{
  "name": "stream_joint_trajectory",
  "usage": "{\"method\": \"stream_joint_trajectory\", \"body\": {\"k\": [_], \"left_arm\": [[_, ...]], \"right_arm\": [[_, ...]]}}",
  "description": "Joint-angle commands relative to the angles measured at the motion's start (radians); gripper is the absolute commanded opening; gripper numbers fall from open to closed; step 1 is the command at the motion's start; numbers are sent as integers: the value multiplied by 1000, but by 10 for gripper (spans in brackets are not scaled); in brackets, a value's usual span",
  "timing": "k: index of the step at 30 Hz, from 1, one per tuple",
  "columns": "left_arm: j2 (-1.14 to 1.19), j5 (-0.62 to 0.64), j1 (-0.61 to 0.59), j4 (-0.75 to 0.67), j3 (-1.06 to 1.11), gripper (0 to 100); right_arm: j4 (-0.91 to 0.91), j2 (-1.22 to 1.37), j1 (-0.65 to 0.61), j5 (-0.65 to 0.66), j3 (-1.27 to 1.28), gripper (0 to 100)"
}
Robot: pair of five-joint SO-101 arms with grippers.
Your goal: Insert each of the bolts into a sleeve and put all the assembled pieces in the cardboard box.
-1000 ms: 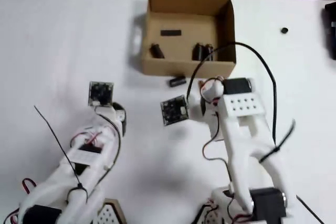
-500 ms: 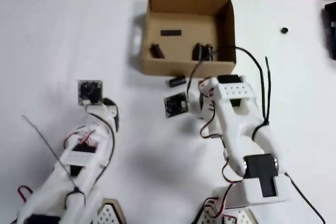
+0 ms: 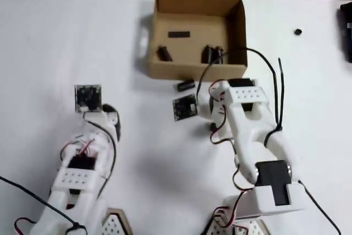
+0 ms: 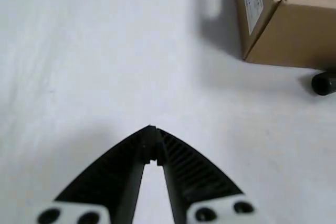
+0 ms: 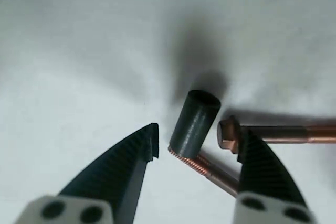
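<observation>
Right gripper point(image 5: 198, 136): open, jaws either side of a black sleeve point(image 5: 195, 118), placed, I'd say, to close on it.
Sleeve: rests on the table point(image 5: 79, 51); a copper bolt point(image 5: 211, 169) seems partly under it, and a second bolt point(image 5: 278, 131) lies just beside.
Left gripper point(image 4: 152, 136): closed on nothing, low over the table.
High view: cardboard box point(image 3: 187, 71) at upper centre, dark pieces point(image 3: 212, 54) inside, another sleeve point(image 3: 186, 85) just below it.

Left wrist view: brown cardboard box point(image 4: 283, 35) is cut off at 2 edges, & a short black round piece point(image 4: 324, 83) is half off the edge. Right wrist view: one long copper bolt point(image 5: 283, 132) runs off the edge. 2nd copper bolt point(image 5: 210, 169) hides one end at the black tube sleeve point(image 5: 194, 121), other end behind a finger point(image 5: 265, 171) of the right gripper point(image 5: 199, 136). High view: dark bits point(image 3: 212, 54) in the box, too small to tell.
</observation>
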Motion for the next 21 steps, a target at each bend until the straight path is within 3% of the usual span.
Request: {"method": "stream_joint_trajectory", "body": {"k": [1, 13, 21], "left_arm": [[-26, 0, -6, 3, -1, 22], [-29, 0, -6, 2, 13, 22], [-29, 0, -5, 2, 13, 22]], "right_arm": [[-2, -7, 2, 0, -17, 238], [130, -8, 10, -3, -146, 238], [174, -7, -41, -121, -155, 238]]}}
